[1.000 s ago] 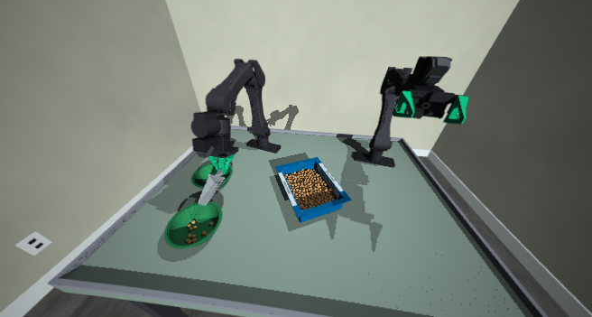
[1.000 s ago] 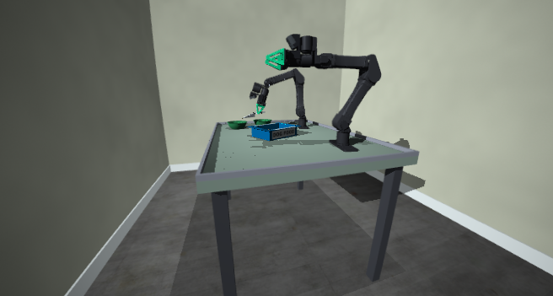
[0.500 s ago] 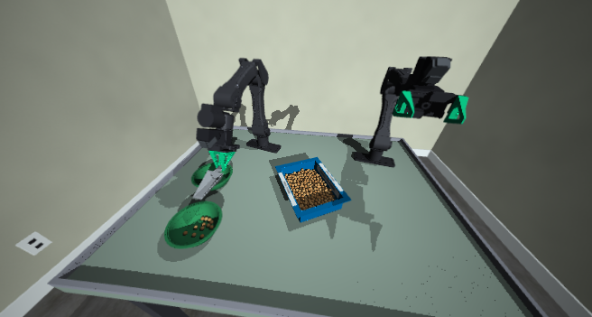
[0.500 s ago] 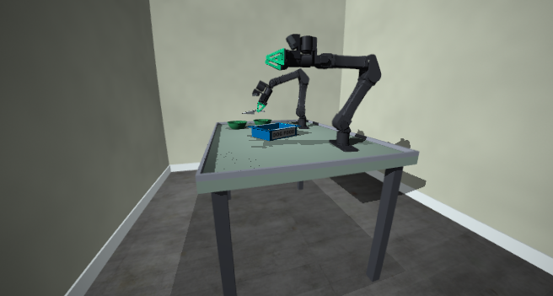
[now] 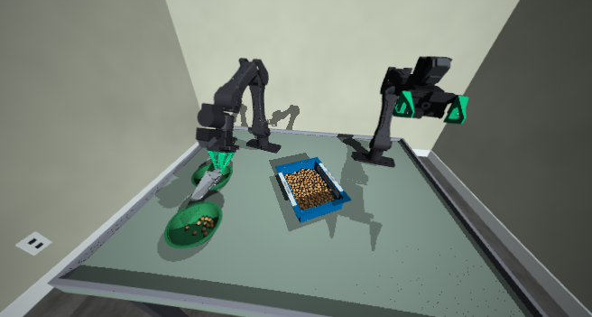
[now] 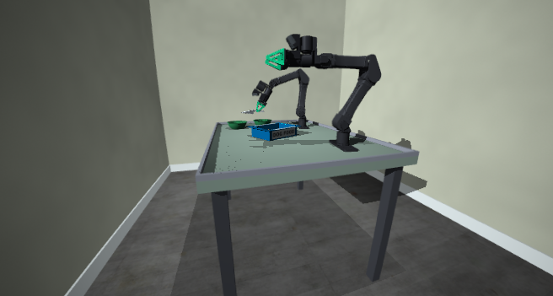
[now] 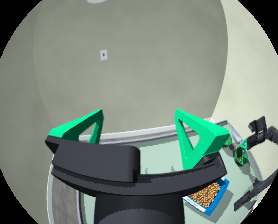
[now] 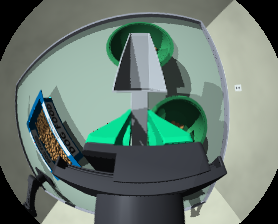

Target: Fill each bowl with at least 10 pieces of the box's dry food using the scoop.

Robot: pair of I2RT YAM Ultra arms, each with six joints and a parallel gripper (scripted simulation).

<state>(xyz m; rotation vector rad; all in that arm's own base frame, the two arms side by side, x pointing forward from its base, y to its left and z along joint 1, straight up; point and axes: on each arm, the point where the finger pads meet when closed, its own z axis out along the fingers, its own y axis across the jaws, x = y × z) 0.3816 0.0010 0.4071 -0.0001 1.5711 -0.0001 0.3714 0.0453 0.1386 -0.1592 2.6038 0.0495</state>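
My right gripper (image 5: pixel 219 160) is shut on the handle of the grey scoop (image 5: pixel 205 184). The scoop is about level, with its mouth over the far rim of the nearer green bowl (image 5: pixel 194 224). No food shows in the scoop in the right wrist view (image 8: pixel 139 63). The nearer bowl holds several brown pieces. The farther green bowl lies under the gripper and is partly hidden. The blue box (image 5: pixel 311 188) of dry food sits flat mid-table. My left gripper (image 5: pixel 430 107) is open and empty, high above the table's back right.
The two bowls stand close to the table's left raised edge (image 5: pixel 135 204). The box also shows in the right wrist view (image 8: pixel 53 132) and in the left wrist view (image 7: pixel 210 196). The arm bases stand at the back of the table.
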